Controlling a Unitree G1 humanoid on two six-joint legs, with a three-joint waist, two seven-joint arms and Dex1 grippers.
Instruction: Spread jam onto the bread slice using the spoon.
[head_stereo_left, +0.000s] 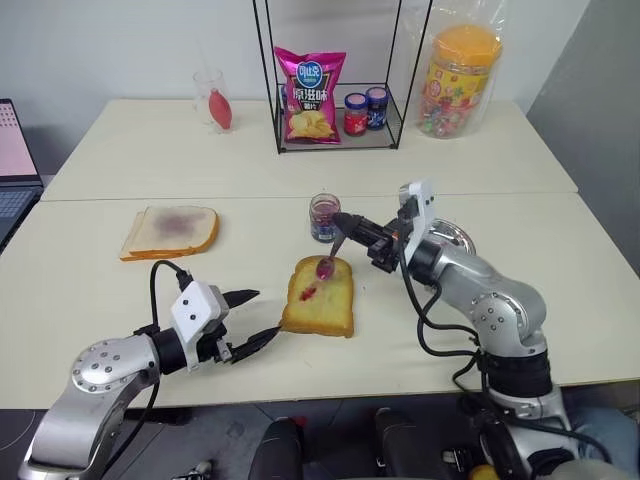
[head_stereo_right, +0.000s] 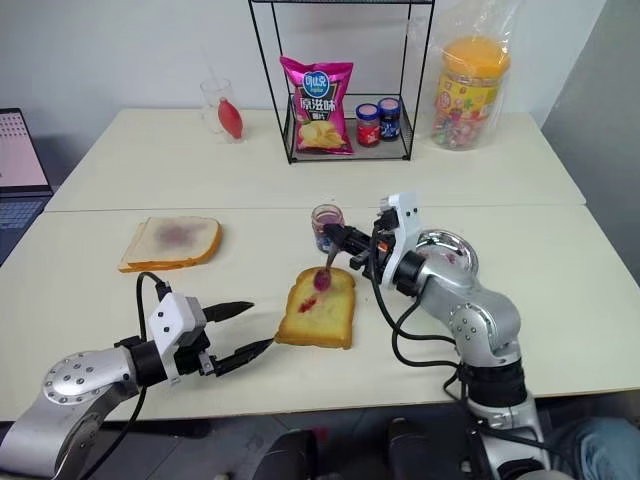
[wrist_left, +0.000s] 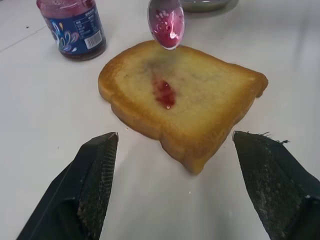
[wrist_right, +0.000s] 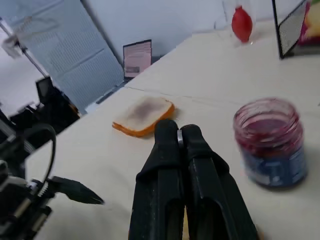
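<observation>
With the spoon (head_stereo_left: 330, 258) pinched in the clenched right claw (head_stereo_left: 350, 225) and its jam-loaded bowl hanging just below and ahead of that claw over the bread slice (head_stereo_left: 322, 297), the bowl should be lowered flat and drawn across the crust-to-crust face. The jam (head_stereo_left: 324, 217) jar stands just beside that claw. Its arm reaches level. The left claw (head_stereo_left: 255, 318) hangs released beside the slice's near edge.

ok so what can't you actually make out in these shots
- Spoon: handle cut off by the left wrist view's edge; in the right wrist view the shut right gripper covers it.
- Bread slice: whether the spoon touches it or hovers.
- Jam jar: top cut off in the left wrist view; label print too small.
- Round steel dish: mostly behind the right arm.
</observation>
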